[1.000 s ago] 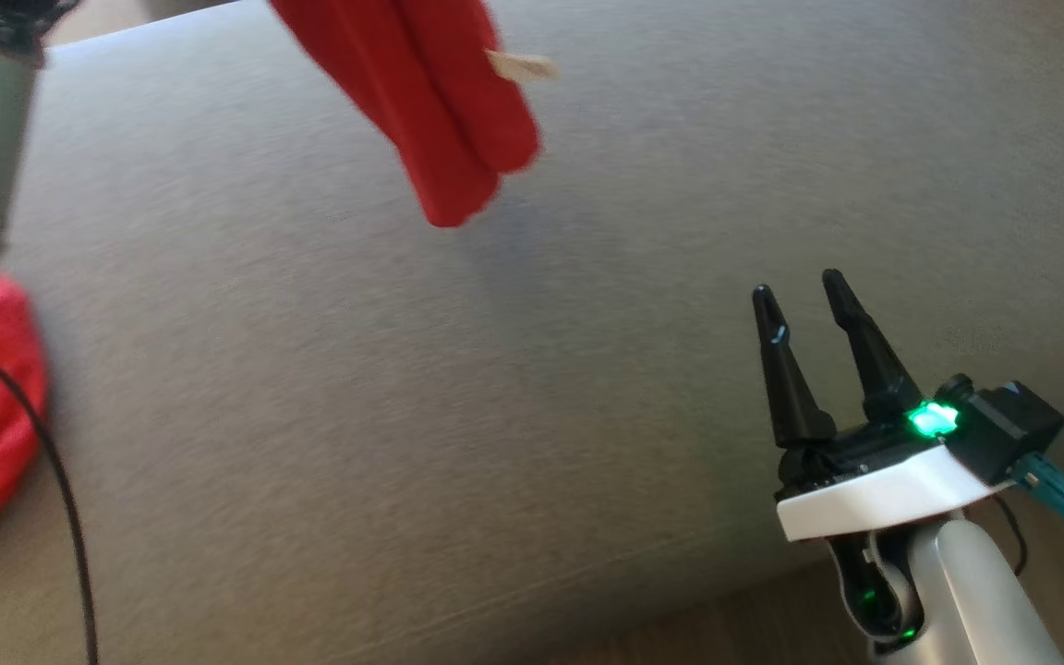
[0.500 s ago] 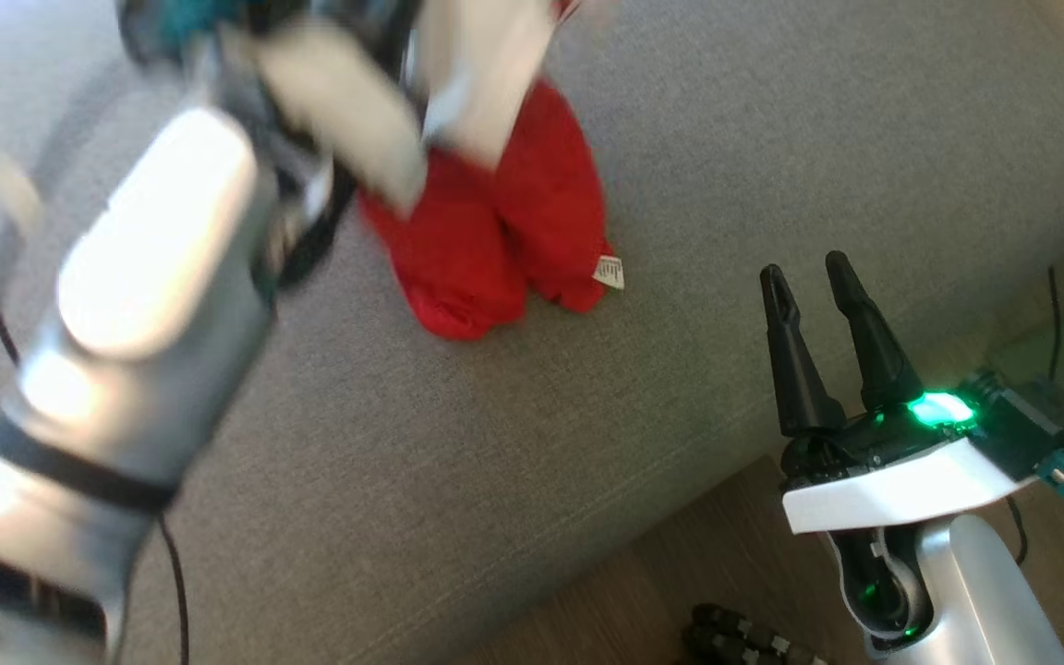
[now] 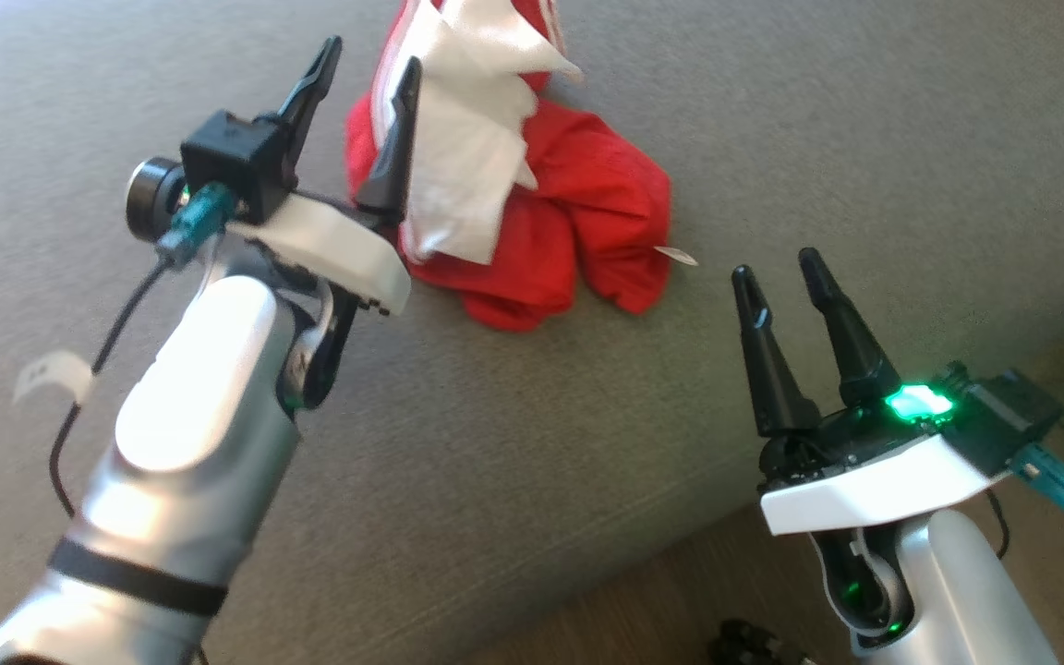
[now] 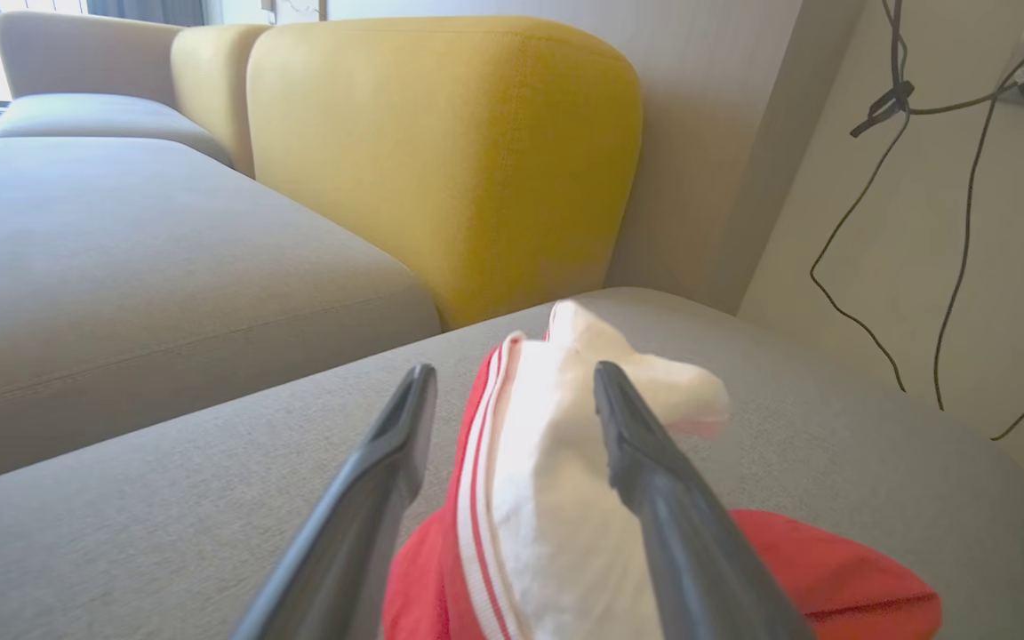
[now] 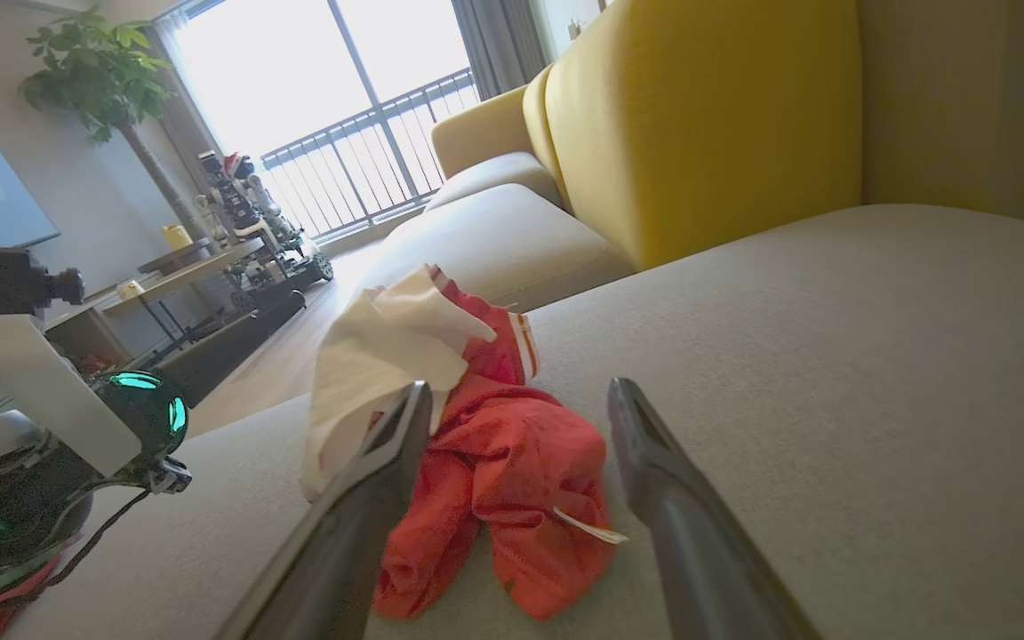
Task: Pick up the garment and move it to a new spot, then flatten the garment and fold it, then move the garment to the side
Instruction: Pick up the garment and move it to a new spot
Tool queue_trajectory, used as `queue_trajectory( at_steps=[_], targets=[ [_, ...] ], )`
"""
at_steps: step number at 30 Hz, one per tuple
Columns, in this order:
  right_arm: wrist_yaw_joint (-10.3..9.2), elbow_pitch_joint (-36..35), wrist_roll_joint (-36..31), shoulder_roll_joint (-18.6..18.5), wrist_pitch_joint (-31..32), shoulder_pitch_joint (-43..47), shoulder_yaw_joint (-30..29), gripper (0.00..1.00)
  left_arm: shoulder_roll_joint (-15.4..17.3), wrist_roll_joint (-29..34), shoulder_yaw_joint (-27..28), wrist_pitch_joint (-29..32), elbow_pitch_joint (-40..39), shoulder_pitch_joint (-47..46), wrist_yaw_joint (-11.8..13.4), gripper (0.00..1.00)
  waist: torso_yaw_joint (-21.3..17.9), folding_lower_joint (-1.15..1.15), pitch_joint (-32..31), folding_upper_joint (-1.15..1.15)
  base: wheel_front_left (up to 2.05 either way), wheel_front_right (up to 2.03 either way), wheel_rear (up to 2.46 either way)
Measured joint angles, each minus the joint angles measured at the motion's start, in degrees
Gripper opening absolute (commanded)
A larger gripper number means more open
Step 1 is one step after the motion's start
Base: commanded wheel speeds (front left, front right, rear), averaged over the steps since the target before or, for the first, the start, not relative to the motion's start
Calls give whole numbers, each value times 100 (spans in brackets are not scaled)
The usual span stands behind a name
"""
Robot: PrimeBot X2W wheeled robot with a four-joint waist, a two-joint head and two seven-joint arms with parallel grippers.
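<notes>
Left end effector (image 3: 373,53) stands spread and grips nothing. Its fingers bracket the white fold (image 3: 458,157) that rises from the garment (image 3: 587,212), and I cannot tell whether the inner finger touches the cloth. Right end effector (image 3: 775,263) is also spread and empty, near the heap but apart from it.

The garment sits bunched on the grey sofa seat (image 3: 495,462), not flat. I see two risks. Closing on the white layer alone would lift only that layer and twist the rest, and pulling my left arm back could snag the fold and drag the heap.

Its long axis runs from the far white peak toward me and to my right. The two red lobes and the small tag (image 3: 677,256) point at my right end effector.
</notes>
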Motion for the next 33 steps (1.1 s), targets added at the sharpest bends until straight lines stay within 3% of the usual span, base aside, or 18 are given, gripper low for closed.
queue_trajectory(
  at_steps=[10, 19, 26, 33],
  targets=[
    [0, 218, -487, -3, 0, 31, 85, 100, -416, 581, 1224, -38, -1171, 1652, 37, 100, 962, 0, -535, 0, 0, 0, 0],
    [0, 417, -945, -3, 0, 478, -390, 100, -746, 1143, 2398, -38, -2542, 3434, 36, 100, 2165, 0, -1140, 0, 0, 0, 0],
    [0, 454, -1628, 3, 0, 1001, -633, 100, -767, 1715, 2498, -38, -2708, 4545, -63, 100, 2566, 0, -1649, 0, 0, 0, 0],
    [0, 459, -1811, 19, 0, 1476, -846, 100, -767, 2035, 2459, -38, -2692, 5128, -116, 100, 2601, -1, -1949, 0, 0, 0, 0]
  ],
)
